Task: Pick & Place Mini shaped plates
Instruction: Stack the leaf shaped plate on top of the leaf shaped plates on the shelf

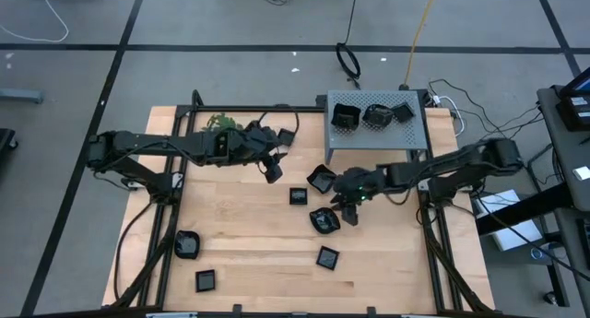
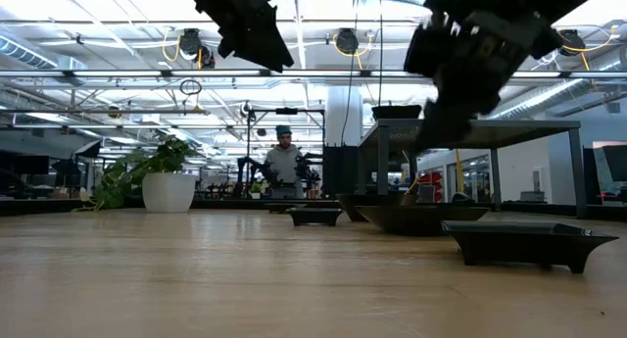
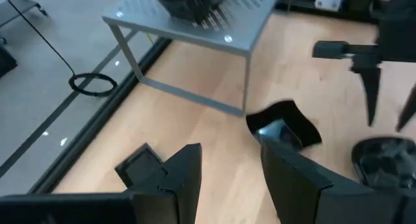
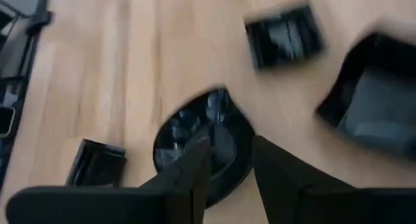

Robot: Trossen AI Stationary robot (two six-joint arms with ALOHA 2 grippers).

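Several small glossy black plates lie flat on the wooden table: a rounded one, square ones, a curled one and others. Three more sit on top of the grey perforated box. My right gripper is open and hangs above the rounded plate, raised off the table in the low view. My left gripper is open too, in the air over the table's middle, with the curled plate ahead of it.
A green leafy plant in a white pot stands by the table's far edge, behind the left arm. The grey box stands at the far right corner on thin legs. Bare wood spreads across the near middle. A person stands in the room beyond.
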